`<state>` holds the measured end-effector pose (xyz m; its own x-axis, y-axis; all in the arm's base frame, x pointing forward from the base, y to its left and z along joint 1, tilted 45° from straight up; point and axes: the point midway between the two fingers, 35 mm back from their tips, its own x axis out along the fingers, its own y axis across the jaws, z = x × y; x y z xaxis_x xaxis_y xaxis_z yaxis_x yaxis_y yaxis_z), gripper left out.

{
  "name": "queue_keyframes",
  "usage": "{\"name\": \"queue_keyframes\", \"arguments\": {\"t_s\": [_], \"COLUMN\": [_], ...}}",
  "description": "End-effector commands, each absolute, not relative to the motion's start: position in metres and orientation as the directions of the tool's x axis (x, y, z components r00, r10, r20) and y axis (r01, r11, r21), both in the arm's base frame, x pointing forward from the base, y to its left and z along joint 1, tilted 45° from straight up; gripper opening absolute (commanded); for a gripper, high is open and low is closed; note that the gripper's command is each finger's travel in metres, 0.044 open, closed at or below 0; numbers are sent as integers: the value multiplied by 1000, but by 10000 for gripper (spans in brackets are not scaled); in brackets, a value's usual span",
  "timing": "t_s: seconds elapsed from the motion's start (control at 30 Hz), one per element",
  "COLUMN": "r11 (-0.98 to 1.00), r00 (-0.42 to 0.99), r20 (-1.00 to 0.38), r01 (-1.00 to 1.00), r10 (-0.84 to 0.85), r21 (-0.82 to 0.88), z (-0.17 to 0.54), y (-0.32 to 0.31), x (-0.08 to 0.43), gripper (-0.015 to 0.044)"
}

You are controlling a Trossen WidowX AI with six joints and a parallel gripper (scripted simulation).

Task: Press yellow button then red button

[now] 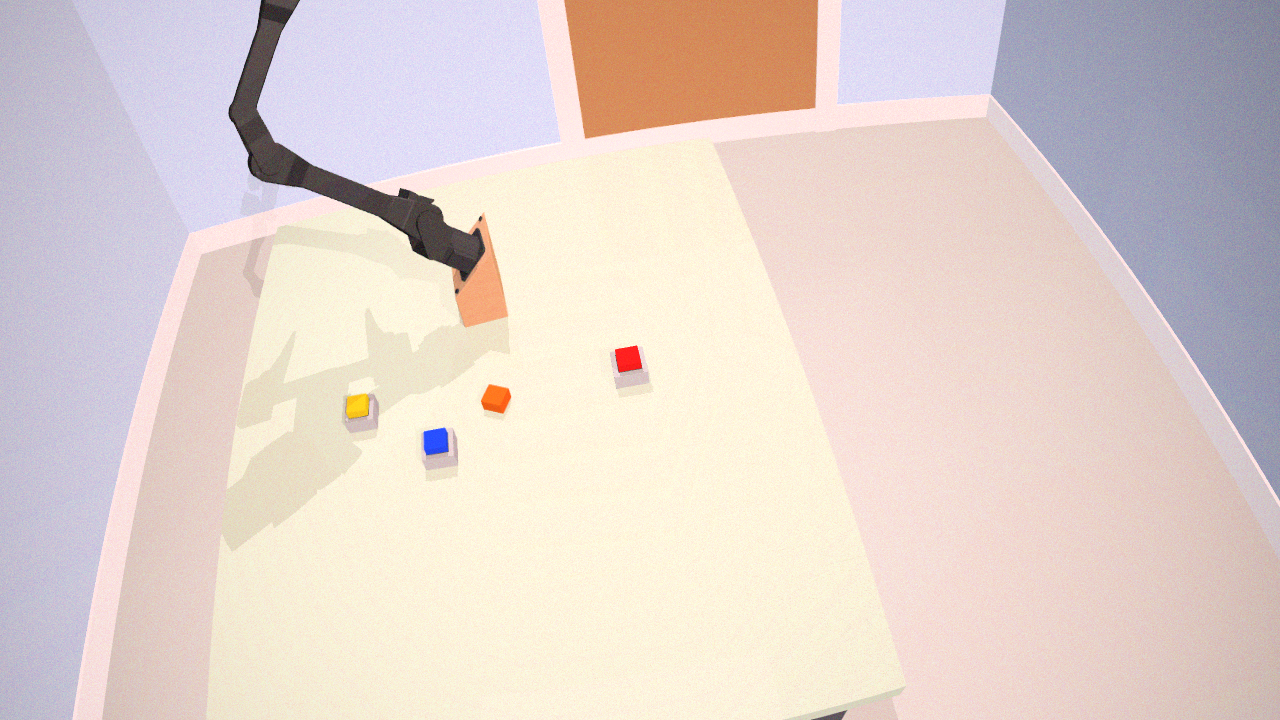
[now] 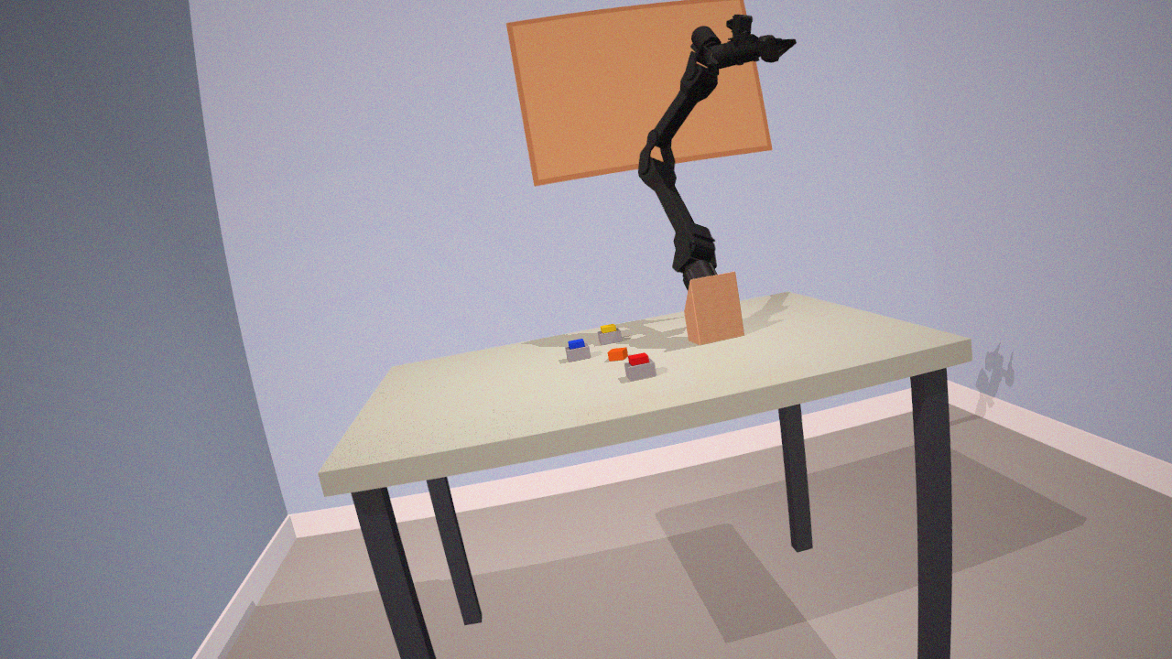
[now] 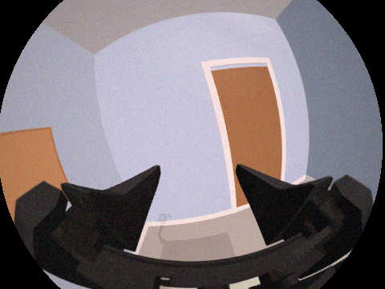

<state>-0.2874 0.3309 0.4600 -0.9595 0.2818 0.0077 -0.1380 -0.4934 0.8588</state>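
Observation:
The yellow button stands up from its grey housing on the left part of the table. The red button stands up from its grey housing, farther right in the top view. My gripper is open and empty. It is high above the table in the exterior view, pointing sideways away from the buttons, and touches nothing. It is out of frame in the top view. The wrist view shows no button.
A blue button in a grey housing stands near the yellow one. An orange block lies between the blue and red buttons. The arm's orange base stands on the table.

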Motion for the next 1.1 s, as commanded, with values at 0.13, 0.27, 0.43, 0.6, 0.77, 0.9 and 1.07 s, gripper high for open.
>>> {"name": "queue_keyframes", "arguments": {"t_s": [0.13, 0.27, 0.43, 0.6, 0.77, 0.9, 1.07], "r11": [-309, -168, 39, 267, 494, 662, 835], "r00": [-726, -563, -330, -86, 148, 313, 472], "r20": [-137, -219, -326, -435, -541, -620, -707], "r01": [-446, -555, -647, -679, -648, -579, -446], "r10": [674, 797, 886, 896, 828, 720, 526], "r21": [840, 814, 762, 684, 579, 476, 323], "z": [419, 396, 368, 339, 311, 289, 263], "y": [405, 423, 429, 415, 381, 342, 278], "x": [-168, -105, -23, 57, 132, 184, 237], "gripper": [400, 400, 400, 400, 400, 400, 400]}}
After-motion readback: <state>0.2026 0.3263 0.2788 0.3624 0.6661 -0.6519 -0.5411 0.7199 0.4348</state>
